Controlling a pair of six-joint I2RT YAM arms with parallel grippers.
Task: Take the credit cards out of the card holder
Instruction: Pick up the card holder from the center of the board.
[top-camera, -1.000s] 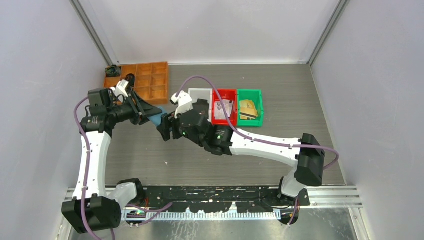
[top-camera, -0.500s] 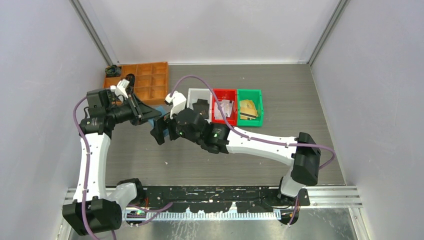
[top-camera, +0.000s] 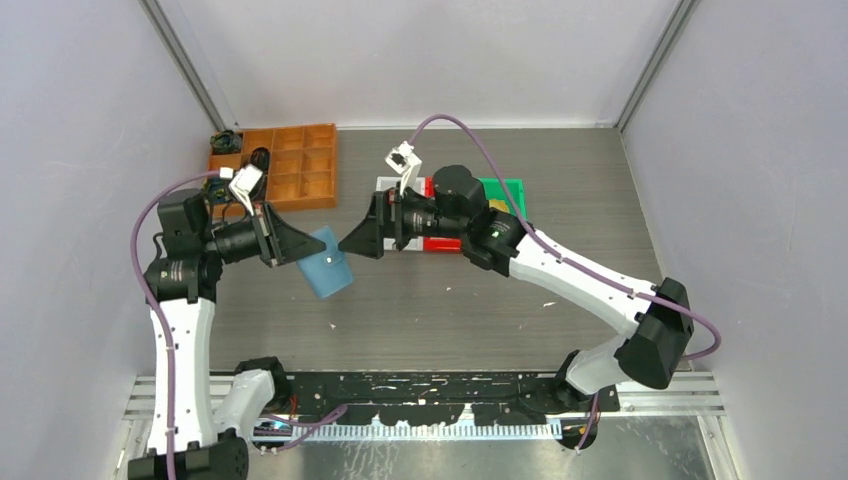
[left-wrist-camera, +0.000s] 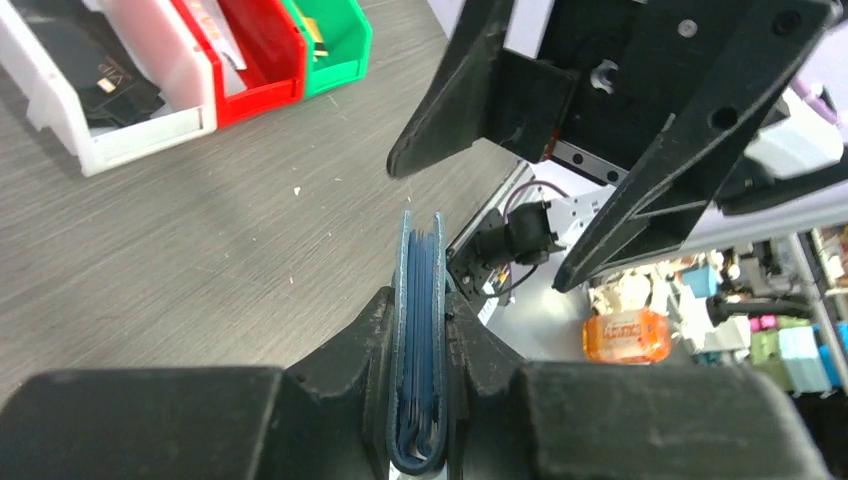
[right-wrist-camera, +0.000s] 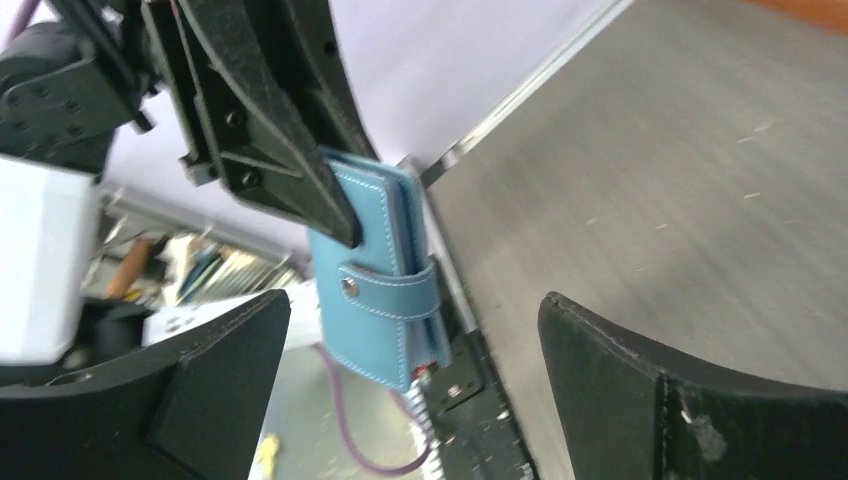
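My left gripper (top-camera: 295, 243) is shut on the teal-blue card holder (top-camera: 327, 262) and holds it in the air above the table. In the left wrist view the holder (left-wrist-camera: 420, 330) stands edge-on between my fingers, folded, with thin card edges showing inside. In the right wrist view the holder (right-wrist-camera: 375, 280) is closed by a snap strap. My right gripper (top-camera: 362, 240) is open and empty, facing the holder from the right with a small gap. The credit cards are otherwise hidden inside the holder.
A white bin (top-camera: 392, 186), a red bin (top-camera: 445, 243) and a green bin (top-camera: 512, 188) stand behind the right arm. An orange compartment tray (top-camera: 300, 165) sits at the back left. Grey walls close in both sides.
My left gripper lifted the holder a little higher. My right gripper rose a little higher, turned and now faces the holder.
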